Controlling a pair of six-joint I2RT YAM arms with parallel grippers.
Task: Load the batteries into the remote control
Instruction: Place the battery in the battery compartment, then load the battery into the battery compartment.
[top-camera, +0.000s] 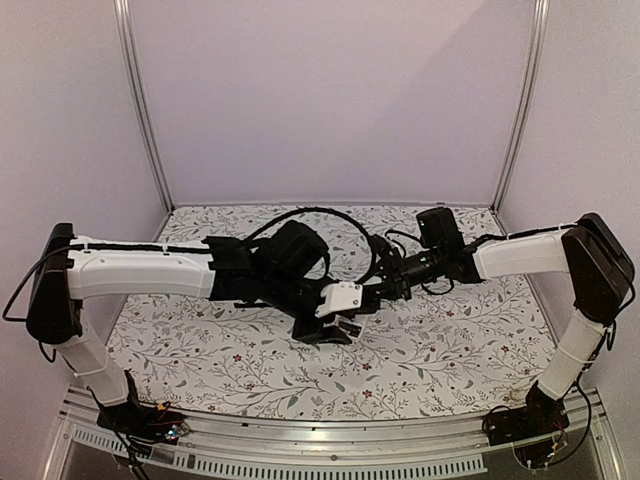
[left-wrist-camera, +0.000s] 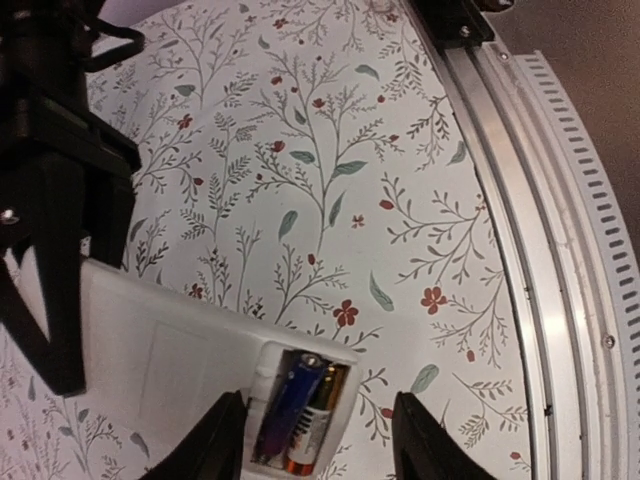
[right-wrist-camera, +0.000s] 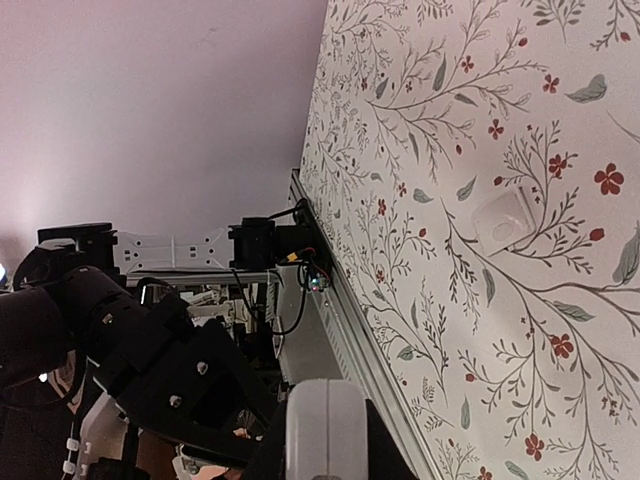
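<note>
The remote control (top-camera: 340, 298) is held in the air over the middle of the table, its plain white back toward the left wrist camera. Its battery bay (left-wrist-camera: 300, 415) is uncovered. Two batteries lie in it side by side, a blue one (left-wrist-camera: 288, 400) and a gold and white one (left-wrist-camera: 322, 420). My right gripper (right-wrist-camera: 325, 440) is shut on the remote's other end (right-wrist-camera: 326, 425) and shows as black fingers (left-wrist-camera: 50, 250) in the left wrist view. My left gripper (left-wrist-camera: 318, 440) is open, with a fingertip on each side of the bay end.
A small white battery cover (right-wrist-camera: 505, 222) lies flat on the floral tablecloth (top-camera: 450, 340). The metal rail (left-wrist-camera: 560, 250) runs along the table's near edge. Both arms cross the middle of the table, cables looping behind them (top-camera: 330, 225).
</note>
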